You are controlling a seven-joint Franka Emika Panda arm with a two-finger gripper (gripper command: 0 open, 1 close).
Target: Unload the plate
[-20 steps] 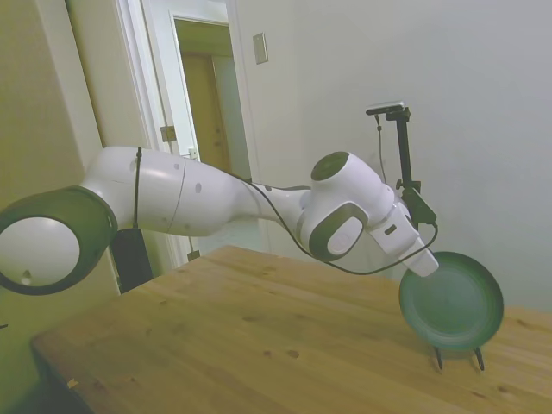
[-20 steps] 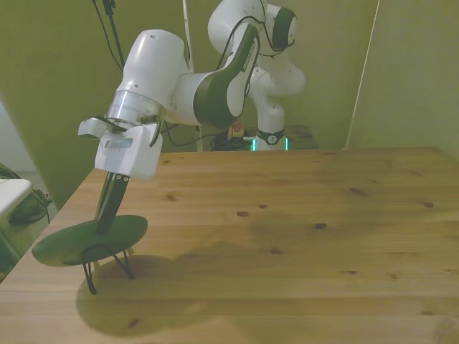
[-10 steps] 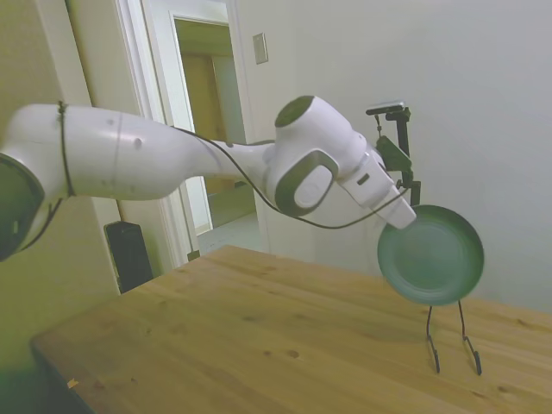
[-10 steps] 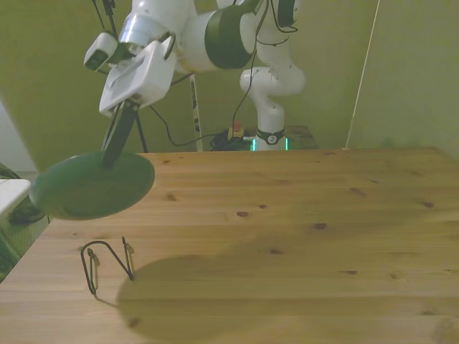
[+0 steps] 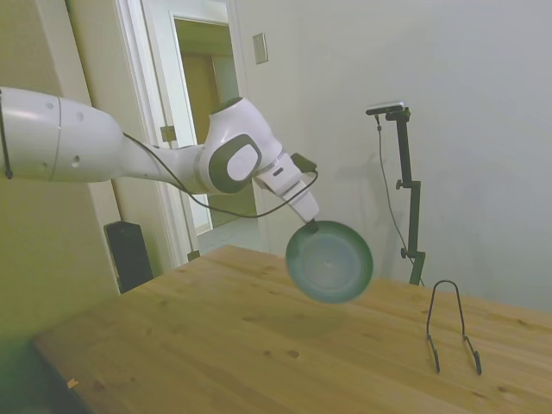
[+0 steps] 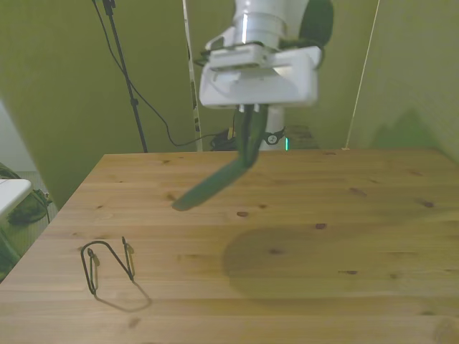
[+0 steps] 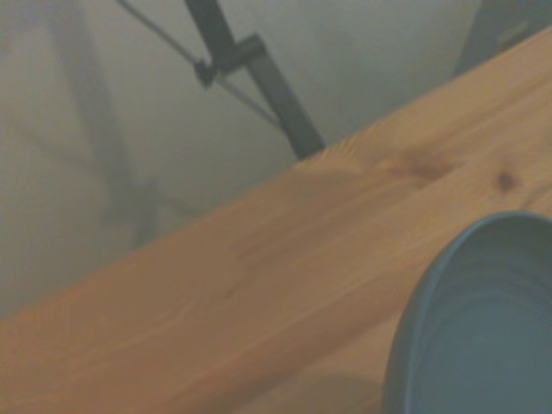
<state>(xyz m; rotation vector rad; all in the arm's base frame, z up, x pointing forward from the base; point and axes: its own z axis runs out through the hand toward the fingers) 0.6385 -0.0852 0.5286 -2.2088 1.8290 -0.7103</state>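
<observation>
In the side view, the gripper pinches the upper rim of the dark green plate, its fingers pressed together on the edge. The plate hangs in the air above the middle of the wooden table, tilted, its shallow face turned toward this camera. The thin black wire stand stands bare on the table, well apart from the plate, toward the picture's right.

In the front view, the plate shows nearly edge-on, slanting down from the gripper toward the front view's left, clear of the table, with its shadow lying on the wood beneath. The wire stand sits near the table's corner on the front view's left, holding nothing.

In the wrist view, a curved part of the plate shows its raised rim and faint rings inside, over blurred table planks.

Judging by its look, the plate is stiff and matte, probably of moderate weight, and may crack if dropped. Held by one point on the rim, it will likely tend to swing or slip, so a firm pinch on the raised rim seems the sound hold, and it should be lowered flat onto the wood
</observation>
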